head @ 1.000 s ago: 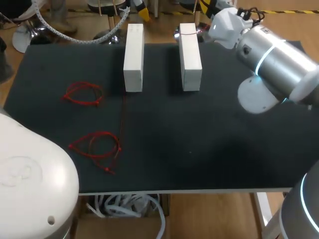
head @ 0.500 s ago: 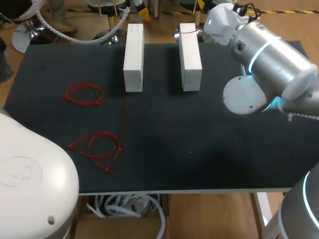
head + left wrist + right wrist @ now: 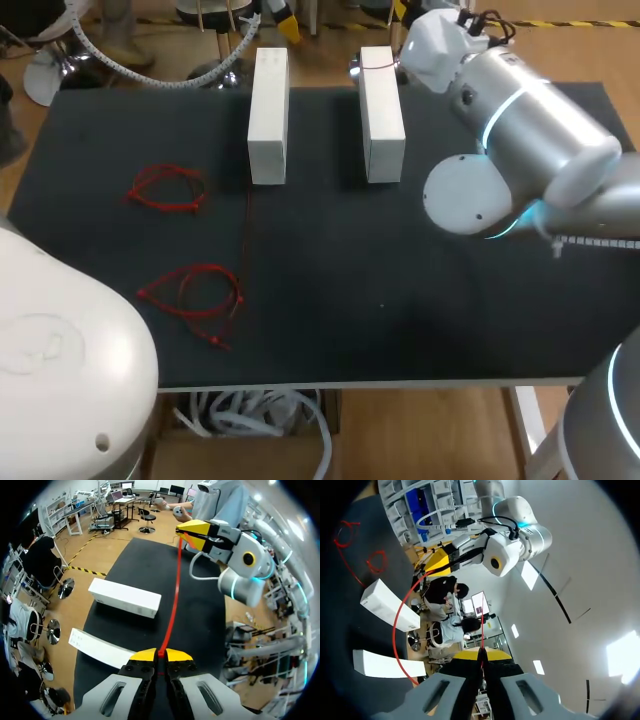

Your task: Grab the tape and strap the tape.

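Near left: my left arm [image 3: 60, 370], its bulky white housing over the near-left corner of the black table [image 3: 400, 320]. Its gripper's yellow tip shows from above, just past the left block.

Left wrist view: left gripper [image 3: 158, 654] is clenched, its yellow tips pinched together on one end of the red tape [image 3: 173, 602]. The tape leaves the tips and runs in a slack line above the mat, straight ahead to my other gripper.

Left half of the mat: two loose red loops lie flat and well apart from each other. The near loop [image 3: 195, 292] is close to the front edge and the far loop [image 3: 168, 188] is farther back. A thin red strand [image 3: 245, 240] runs along the mat just right of them, up to the left block.

Far middle: two long white blocks lie side by side, not touching, the left block [image 3: 268, 115] and the right block [image 3: 381, 112]. A red line crosses the far end of the right block.

Far right: my right arm [image 3: 530, 130] comes in from the right, its wrist over the far edge just beyond the right block. Right gripper [image 3: 481, 652] is clamped on the other end of the tape, which bows in a curve from there across to the left gripper.
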{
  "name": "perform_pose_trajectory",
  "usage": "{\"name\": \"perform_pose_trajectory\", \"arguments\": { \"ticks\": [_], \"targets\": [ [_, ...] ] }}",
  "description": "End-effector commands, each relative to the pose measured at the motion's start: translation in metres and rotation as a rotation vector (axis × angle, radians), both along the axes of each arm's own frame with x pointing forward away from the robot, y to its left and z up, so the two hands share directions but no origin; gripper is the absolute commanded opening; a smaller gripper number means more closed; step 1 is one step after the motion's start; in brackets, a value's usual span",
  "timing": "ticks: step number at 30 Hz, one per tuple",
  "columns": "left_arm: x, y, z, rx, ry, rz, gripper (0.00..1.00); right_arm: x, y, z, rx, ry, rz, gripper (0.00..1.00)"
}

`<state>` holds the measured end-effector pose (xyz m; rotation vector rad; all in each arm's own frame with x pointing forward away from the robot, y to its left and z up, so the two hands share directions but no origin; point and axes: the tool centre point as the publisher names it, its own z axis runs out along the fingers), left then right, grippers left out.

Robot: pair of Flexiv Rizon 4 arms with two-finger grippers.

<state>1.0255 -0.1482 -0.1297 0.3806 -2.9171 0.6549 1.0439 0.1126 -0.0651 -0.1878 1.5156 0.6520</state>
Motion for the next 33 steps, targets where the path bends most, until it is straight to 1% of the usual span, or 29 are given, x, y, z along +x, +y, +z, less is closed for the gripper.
{"name": "perform_pose_trajectory", "arguments": {
  "ticks": [1, 2, 5, 8, 9, 13, 15, 16, 18, 21, 22, 25, 27, 33],
  "targets": [
    [0.000, 0.000, 0.001, 0.003, 0.002, 0.000, 0.00, -0.002, 0.003, 0.002, -0.010, 0.023, -0.068, 0.00],
    [0.000, 0.000, 0.001, 0.003, 0.002, 0.000, 0.00, 0.001, 0.004, 0.001, -0.034, 0.080, -0.100, 0.00],
    [0.000, 0.000, 0.001, 0.003, 0.002, 0.000, 0.00, 0.007, 0.004, -0.003, -0.104, 0.153, -0.181, 0.00],
    [0.000, 0.000, 0.001, 0.003, 0.002, 0.000, 0.00, 0.012, 0.004, -0.007, -0.194, 0.204, -0.236, 0.00],
    [0.000, 0.000, 0.001, 0.003, 0.002, 0.000, 0.00, 0.014, 0.004, -0.008, -0.222, 0.205, -0.250, 0.00],
    [0.000, 0.000, 0.001, 0.003, 0.002, 0.000, 0.00, 0.018, 0.003, -0.008, -0.292, 0.156, -0.318, 0.00],
    [0.000, 0.000, 0.001, 0.003, 0.002, 0.000, 0.00, 0.019, 0.001, -0.008, -0.329, 0.146, -0.353, 0.00],
    [0.000, 0.000, 0.001, 0.003, 0.002, 0.000, 0.00, 0.020, 0.000, -0.008, -0.347, 0.124, -0.371, 0.00],
    [0.000, 0.000, 0.001, 0.003, 0.002, 0.000, 0.00, 0.020, -0.001, -0.010, -0.396, 0.124, -0.406, 0.00],
    [0.000, 0.000, 0.001, 0.003, 0.002, 0.000, 0.00, 0.020, -0.003, -0.012, -0.438, 0.095, -0.436, 0.00],
    [0.000, 0.000, 0.001, 0.003, 0.002, 0.000, 0.00, 0.019, -0.003, -0.013, -0.447, 0.099, -0.437, 0.00],
    [0.000, 0.000, 0.001, 0.003, 0.002, 0.000, 0.00, 0.018, -0.002, -0.014, -0.461, 0.096, -0.421, 0.00],
    [0.000, 0.000, 0.001, 0.003, 0.002, 0.000, 0.00, 0.015, 0.000, -0.013, -0.454, 0.088, -0.393, 0.00],
    [0.000, 0.000, 0.001, 0.003, 0.002, 0.000, 0.00, 0.003, 0.006, -0.005, -0.449, 0.064, -0.259, 0.00]
  ]
}}
